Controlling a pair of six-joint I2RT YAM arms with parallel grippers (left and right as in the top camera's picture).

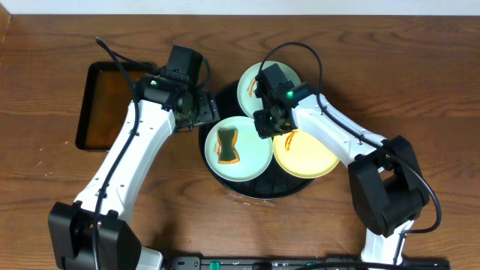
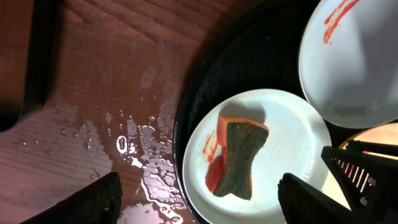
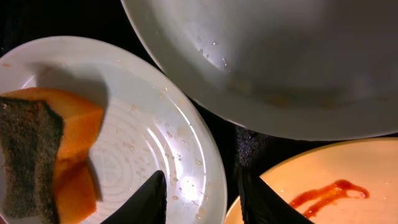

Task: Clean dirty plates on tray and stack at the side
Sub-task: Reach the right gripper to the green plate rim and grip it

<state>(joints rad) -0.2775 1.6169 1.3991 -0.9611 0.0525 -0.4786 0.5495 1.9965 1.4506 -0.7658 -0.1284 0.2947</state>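
Note:
The round black tray (image 1: 212,161) holds three plates. A mint-green plate (image 1: 251,161) in front carries an orange-and-green sponge (image 1: 227,145) and a smear. A second mint plate (image 1: 251,84) lies behind it, and a yellow plate (image 1: 311,157) with a sauce streak sits at the right. My right gripper (image 1: 268,126) hovers where the plates meet. In the right wrist view it (image 3: 202,202) is open, with its fingers either side of the sponge plate's rim (image 3: 186,124), next to the yellow plate (image 3: 323,180). My left gripper (image 1: 204,111) is wide open and empty at the tray's left edge, above the sponge plate (image 2: 292,137).
A rectangular black tray (image 1: 88,101) with brownish liquid stands at the far left. Water is spilled on the wooden table (image 2: 140,171) beside the round tray's left rim. The right arm's gripper shows at the right edge of the left wrist view (image 2: 360,174).

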